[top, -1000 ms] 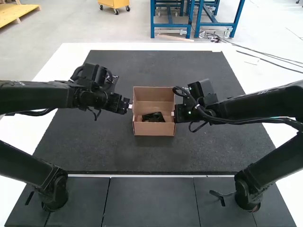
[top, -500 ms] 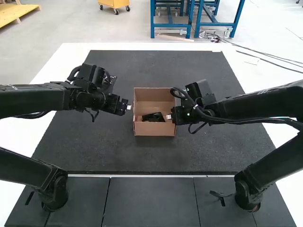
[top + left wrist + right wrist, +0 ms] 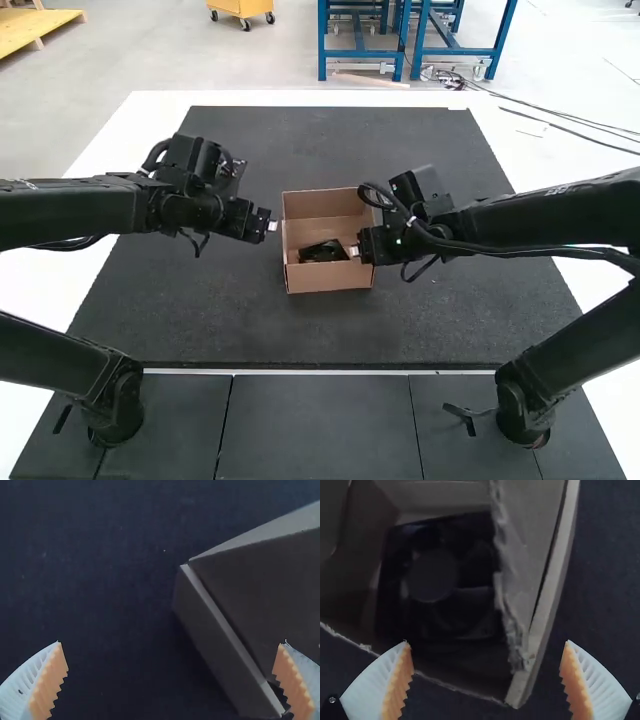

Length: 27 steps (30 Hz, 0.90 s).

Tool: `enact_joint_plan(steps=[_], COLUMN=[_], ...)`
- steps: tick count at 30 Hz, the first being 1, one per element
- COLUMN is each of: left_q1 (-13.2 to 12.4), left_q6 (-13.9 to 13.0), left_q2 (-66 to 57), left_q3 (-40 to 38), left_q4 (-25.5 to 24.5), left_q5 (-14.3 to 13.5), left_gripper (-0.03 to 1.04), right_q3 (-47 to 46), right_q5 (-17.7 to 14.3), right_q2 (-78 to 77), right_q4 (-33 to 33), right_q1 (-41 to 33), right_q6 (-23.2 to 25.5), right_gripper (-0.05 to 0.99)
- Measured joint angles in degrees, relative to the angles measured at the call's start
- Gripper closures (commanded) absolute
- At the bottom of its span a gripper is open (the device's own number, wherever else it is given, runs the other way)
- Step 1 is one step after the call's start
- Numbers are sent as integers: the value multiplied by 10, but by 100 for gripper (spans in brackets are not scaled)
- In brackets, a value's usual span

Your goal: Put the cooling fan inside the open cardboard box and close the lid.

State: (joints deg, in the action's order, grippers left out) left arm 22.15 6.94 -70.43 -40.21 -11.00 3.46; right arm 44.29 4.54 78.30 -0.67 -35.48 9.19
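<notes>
Left gripper [image 3: 170, 646] with fingers spread wide, ribbed orange pads [image 3: 49, 682] facing inward. One corner of the cardboard box [image 3: 250, 605] sits between them, just beside one finger, on the dark mat [image 3: 90, 555].

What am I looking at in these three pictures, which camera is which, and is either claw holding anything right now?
These are two black robot arms at a white table, each ending in a claw of two white ribbed fingers with orange pads. The wide picture comes from a fixed camera above and behind them. The other two come from a camera on each wrist, with that arm's own fingers at the bottom edge. On the black rubber mat stands a small brown cardboard box, open at the top, with the black cooling fan lying inside. The left gripper is open beside the box's left wall; the right gripper is open at its right wall. Neither holds anything.
</notes>
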Motion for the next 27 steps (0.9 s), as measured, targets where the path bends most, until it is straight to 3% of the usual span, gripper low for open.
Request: enact_joint_plan(steps=[9,15,21,27], left_q1=[0,-2,-17,-19], left_q6=[0,0,0,0], left_q2=[0,-6,-46,-83], left_q3=[-6,-49,-105,-149], left_q4=[5,21,14,14], left_q5=[0,-9,-16,-20], left_gripper=[4,4,4,4], right_q3=[0,-1,-1,45], right_q5=[-38,-61,-68,-69], right_q2=[-45,-80,-107,-127], right_q4=[2,2,21,57], right_q1=[6,9,9,9], right_q6=[-38,-71,-110,-144], right_gripper=[19,13,4,4])
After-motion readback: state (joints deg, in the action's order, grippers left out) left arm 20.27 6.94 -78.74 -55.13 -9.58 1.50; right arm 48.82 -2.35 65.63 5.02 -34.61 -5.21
